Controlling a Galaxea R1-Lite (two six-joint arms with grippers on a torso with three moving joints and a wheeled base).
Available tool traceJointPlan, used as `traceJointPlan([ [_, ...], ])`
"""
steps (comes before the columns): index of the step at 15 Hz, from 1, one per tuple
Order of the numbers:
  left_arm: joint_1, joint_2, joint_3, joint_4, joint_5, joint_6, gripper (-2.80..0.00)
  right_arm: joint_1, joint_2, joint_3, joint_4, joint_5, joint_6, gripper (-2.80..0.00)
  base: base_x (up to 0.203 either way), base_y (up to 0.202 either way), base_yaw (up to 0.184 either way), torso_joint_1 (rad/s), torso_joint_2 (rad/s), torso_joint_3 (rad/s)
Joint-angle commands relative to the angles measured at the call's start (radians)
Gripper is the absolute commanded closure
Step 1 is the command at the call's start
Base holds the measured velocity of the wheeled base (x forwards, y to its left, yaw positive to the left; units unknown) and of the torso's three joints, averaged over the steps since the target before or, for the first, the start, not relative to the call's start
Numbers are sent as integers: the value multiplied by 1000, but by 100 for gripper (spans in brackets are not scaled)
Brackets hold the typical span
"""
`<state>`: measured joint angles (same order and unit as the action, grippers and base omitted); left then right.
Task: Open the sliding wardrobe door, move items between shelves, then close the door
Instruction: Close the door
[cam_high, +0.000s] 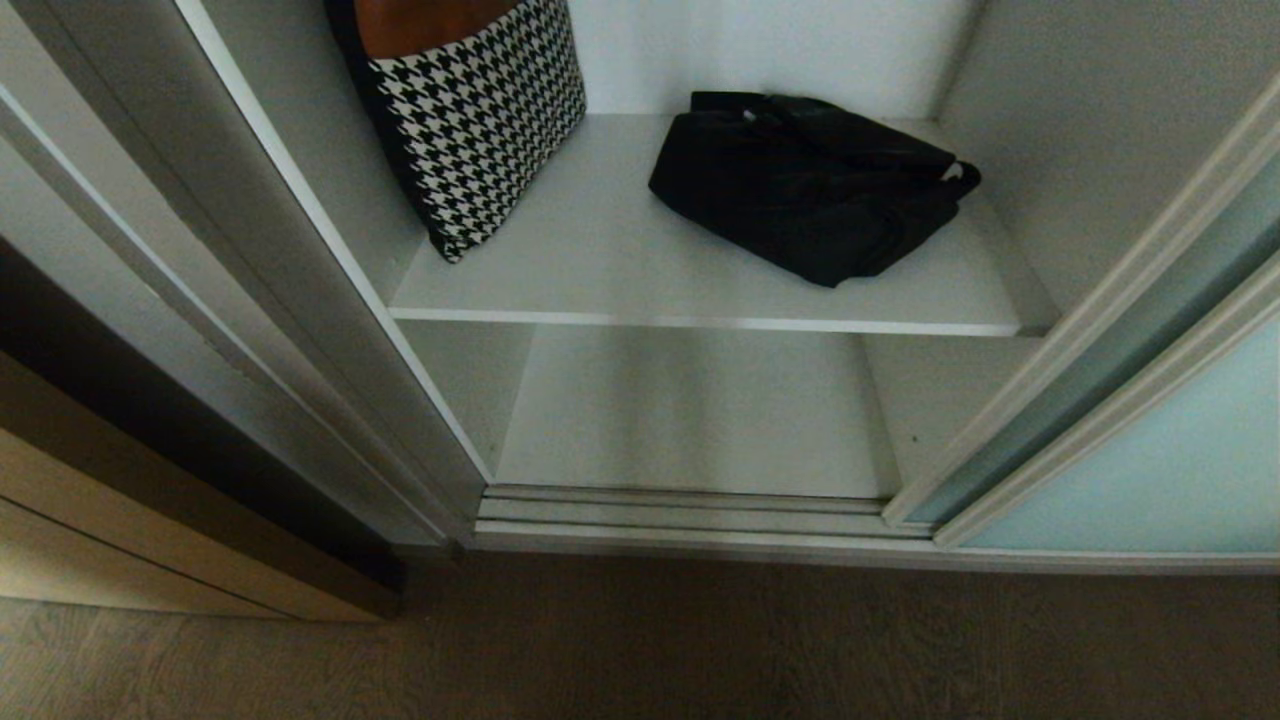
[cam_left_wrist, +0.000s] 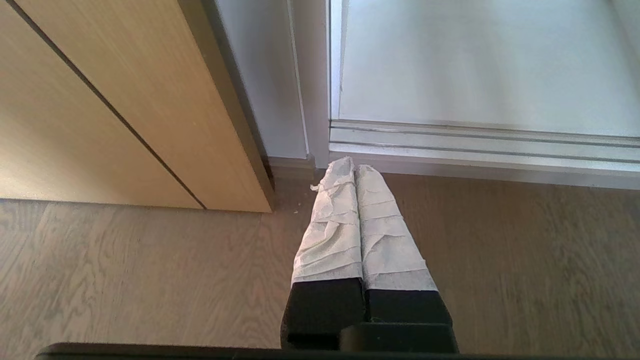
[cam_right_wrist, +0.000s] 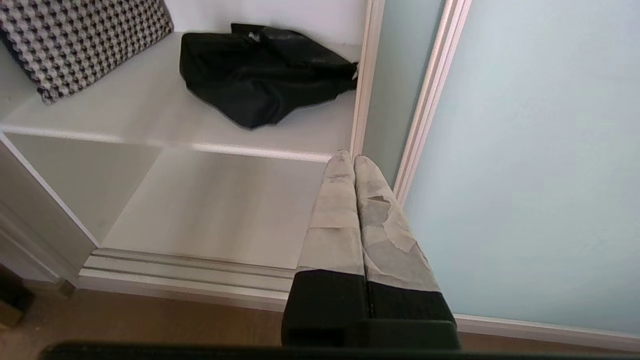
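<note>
Inside the open wardrobe, the upper shelf (cam_high: 620, 270) carries two things. The houndstooth piece (cam_high: 475, 120) leans at the left, against the grey side wall (cam_high: 330, 180), with a brown part showing at its top. The black bundle (cam_high: 810, 185) lies flat at the right half of the same shelf, well apart from the houndstooth piece, and a small white bit shows at its right end. The lower shelf (cam_high: 690, 410) sits under it, just behind the ribbed silver floor track (cam_high: 680, 515).

The sliding wardrobe door (cam_high: 1150, 460) stands pushed to the right, so the opening is free; its pale aqua glass is held in a slim silver frame, and a second panel edge stands just behind it. To the left of the wardrobe there is a light tan wooden cabinet front (cam_high: 120, 520). The floor (cam_high: 640, 650) in front is brown wood planks.

No arm shows in the head view. In the left wrist view, the left gripper (cam_left_wrist: 355, 167) hangs low over the floor, near the left corner of the track, its taped jaws pressed together and holding nothing. In the right wrist view, the right gripper (cam_right_wrist: 350, 157) points toward the front edge of the door frame, near the right end of the upper shelf; its taped jaws also lie together, empty.
</note>
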<state>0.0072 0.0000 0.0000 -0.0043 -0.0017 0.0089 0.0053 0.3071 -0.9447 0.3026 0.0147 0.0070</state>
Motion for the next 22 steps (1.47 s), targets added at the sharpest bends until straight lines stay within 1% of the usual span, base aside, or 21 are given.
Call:
traceJointPlan([
  [1, 0, 2, 0, 0, 0, 0, 0, 1, 165, -165, 55, -6, 0, 0, 0, 0, 0, 0, 0, 0],
  [2, 0, 2, 0, 0, 0, 0, 0, -1, 221, -222, 63, -31, 0, 0, 0, 0, 0, 0, 0, 0],
  [3, 0, 2, 0, 0, 0, 0, 0, -1, 273, -268, 66, -80, 0, 0, 0, 0, 0, 0, 0, 0],
  [6, 0, 2, 0, 0, 0, 0, 0, -1, 429, -442, 72, -267, -2, 0, 0, 0, 0, 0, 0, 0],
  [8, 0, 2, 0, 0, 0, 0, 0, -2, 500, -516, 76, -382, -6, 0, 0, 0, 0, 0, 0, 0],
  [10, 0, 2, 0, 0, 0, 0, 0, -2, 554, -576, 78, -462, -10, 0, 0, 0, 0, 0, 0, 0],
  [12, 0, 2, 0, 0, 0, 0, 0, -1, 587, -613, 79, -510, -18, 0, 0, 0, 0, 0, 0, 0],
  [14, 0, 2, 0, 0, 0, 0, 0, -1, 610, -633, 73, -534, -31, 0, 0, 0, 0, 0, 0, 0],
  [16, 0, 2, 0, 0, 0, 0, 0, -29, 615, -642, 82, -531, -41, 0, 0, 0, 0, 0, 0, 0],
  [18, 0, 2, 0, 0, 0, 0, 0, -86, 619, -644, 102, -523, -48, 0, 0, 0, 0, 0, 0, 0],
  [19, 0, 2, 0, 0, 0, 0, 0, -122, 620, -656, 146, -502, -62, 0, 0, 0, 0, 0, 0, 0],
  [20, 0, 2, 0, 0, 0, 0, 0, -145, 625, -675, 172, -455, -75, 0, 0, 0, 0, 0, 0, 0],
  [21, 0, 2, 0, 0, 0, 0, 0, -161, 632, -688, 187, -424, -84, 0, 0, 0, 0, 0, 0, 0],
  [22, 0, 2, 0, 0, 0, 0, 0, -198, 646, -700, 190, -388, -86, 0, 0, 0, 0, 0, 0, 0],
])
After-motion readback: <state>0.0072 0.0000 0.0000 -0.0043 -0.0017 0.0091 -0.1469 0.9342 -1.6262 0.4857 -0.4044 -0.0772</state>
